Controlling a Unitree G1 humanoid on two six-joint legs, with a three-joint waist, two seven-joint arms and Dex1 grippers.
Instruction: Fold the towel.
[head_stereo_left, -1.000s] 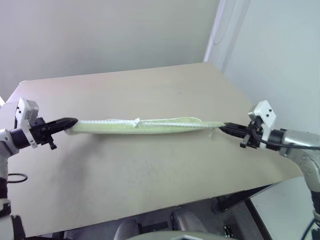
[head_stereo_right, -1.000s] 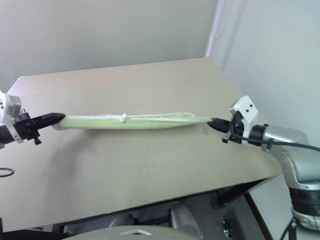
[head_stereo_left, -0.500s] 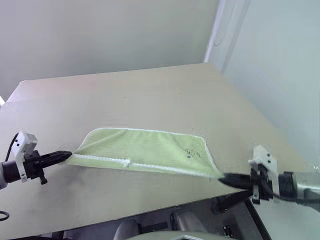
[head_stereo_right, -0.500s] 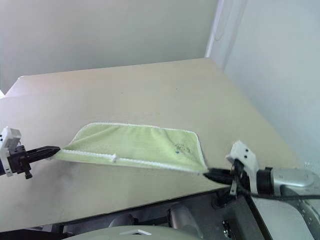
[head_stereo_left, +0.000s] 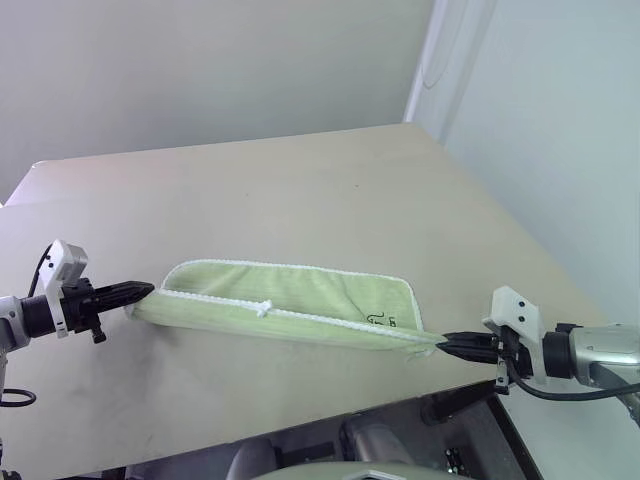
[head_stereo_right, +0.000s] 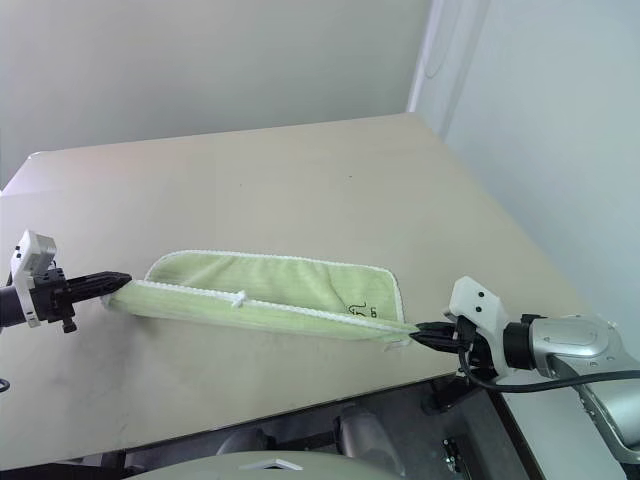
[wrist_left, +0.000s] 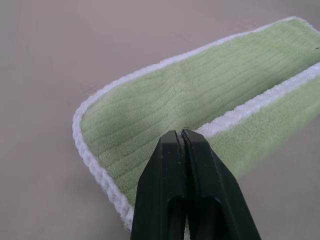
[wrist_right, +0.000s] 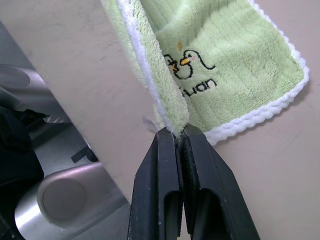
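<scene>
From the head views the towel (head_stereo_left: 285, 305) lies along the near part of the bench (head_stereo_left: 300, 190), its front edge lifted by the left gripper (head_stereo_left: 140, 291) and right gripper (head_stereo_left: 452, 345); both wrist views show jaws pinched on its white-edged corners, so the first fold looks half made.

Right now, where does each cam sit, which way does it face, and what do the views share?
Left eye, right eye: on the head, looking forward and down at the table; both arms show, left gripper and right gripper pinching the towel.
Left wrist: along its shut fingers at one towel end.
Right wrist: along its fingers at the embroidered mark.
Shared: the towel in every view.
</scene>
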